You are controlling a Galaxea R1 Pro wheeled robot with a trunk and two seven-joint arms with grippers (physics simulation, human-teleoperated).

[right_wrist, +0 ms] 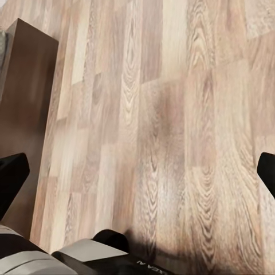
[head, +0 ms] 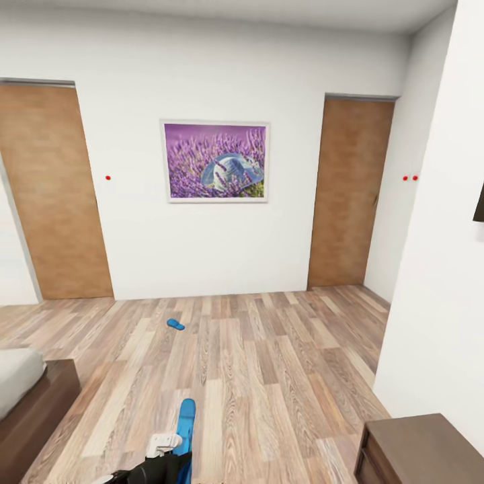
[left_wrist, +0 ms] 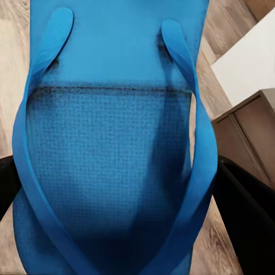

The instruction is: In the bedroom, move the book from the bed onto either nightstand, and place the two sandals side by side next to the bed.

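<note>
In the head view a bright blue sandal (head: 186,427) sticks up at the bottom edge, my left gripper (head: 176,465) shut on it. Up close in the left wrist view, that sandal (left_wrist: 114,143) lies strap side up with a black finger (left_wrist: 243,217) on each side. The other sandal (head: 175,325) lies alone on the plank floor, farther out toward the wall. A corner of the bed (head: 17,380) shows at the left. The nightstand (head: 417,444) stands at the bottom right. Over bare floor, my right gripper (right_wrist: 138,172) is open and holds nothing. The book is out of view.
A white wall with a purple picture (head: 215,161) faces me, with a wooden door (head: 50,195) to the left and another door (head: 349,195) to the right. A white wall corner (head: 430,282) juts in at the right. The bed's dark frame (right_wrist: 28,86) runs beside the right gripper.
</note>
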